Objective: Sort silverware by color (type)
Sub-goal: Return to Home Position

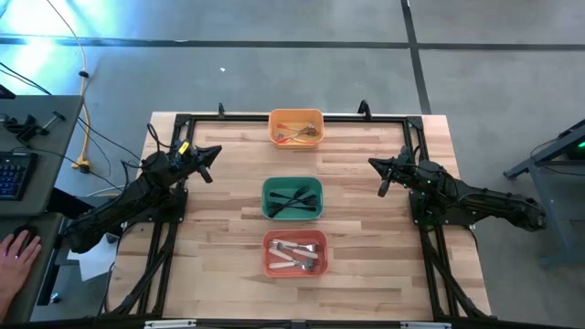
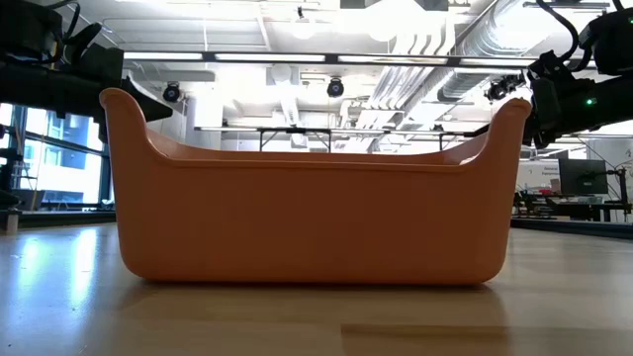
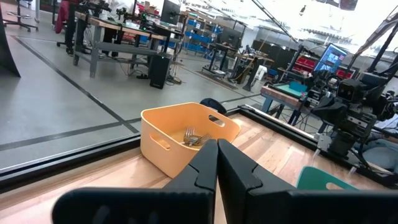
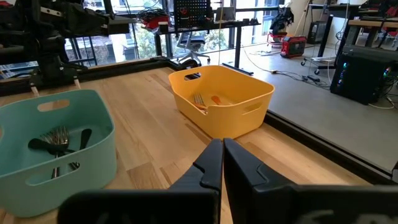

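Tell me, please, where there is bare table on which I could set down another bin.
Bare wood of the table lies both sides of the bin column: between the green bin and the left gripper, and between it and the right gripper. The middle is crowded: orange bin, green bin and red bin stand in line, narrow gaps between.

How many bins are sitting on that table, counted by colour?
Orange bin: 1
Green bin: 1
Red bin: 1
Total: 3 bins
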Action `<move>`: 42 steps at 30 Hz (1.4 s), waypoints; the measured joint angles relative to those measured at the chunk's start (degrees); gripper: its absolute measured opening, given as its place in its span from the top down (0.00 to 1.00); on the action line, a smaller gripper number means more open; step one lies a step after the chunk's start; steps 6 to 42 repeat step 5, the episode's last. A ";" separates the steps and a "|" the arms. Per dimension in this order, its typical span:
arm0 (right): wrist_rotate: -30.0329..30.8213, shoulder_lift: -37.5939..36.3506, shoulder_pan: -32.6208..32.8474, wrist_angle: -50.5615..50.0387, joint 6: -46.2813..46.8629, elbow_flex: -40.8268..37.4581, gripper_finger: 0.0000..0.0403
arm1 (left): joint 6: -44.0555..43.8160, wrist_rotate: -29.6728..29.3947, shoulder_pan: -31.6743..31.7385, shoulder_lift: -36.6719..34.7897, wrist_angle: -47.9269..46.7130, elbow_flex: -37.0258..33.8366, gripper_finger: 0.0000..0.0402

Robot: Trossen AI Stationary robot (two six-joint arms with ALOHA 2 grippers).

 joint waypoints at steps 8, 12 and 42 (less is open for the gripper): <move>0.00 -0.02 0.00 0.00 0.01 0.00 1.00 | 0.00 0.00 0.02 0.00 -0.01 -0.02 1.00; 0.00 -0.02 0.00 0.00 0.01 0.00 1.00 | 0.00 0.00 0.02 0.00 -0.01 -0.02 1.00; 0.00 -0.02 0.00 0.00 0.01 0.00 1.00 | 0.00 0.00 0.02 0.00 -0.01 -0.02 1.00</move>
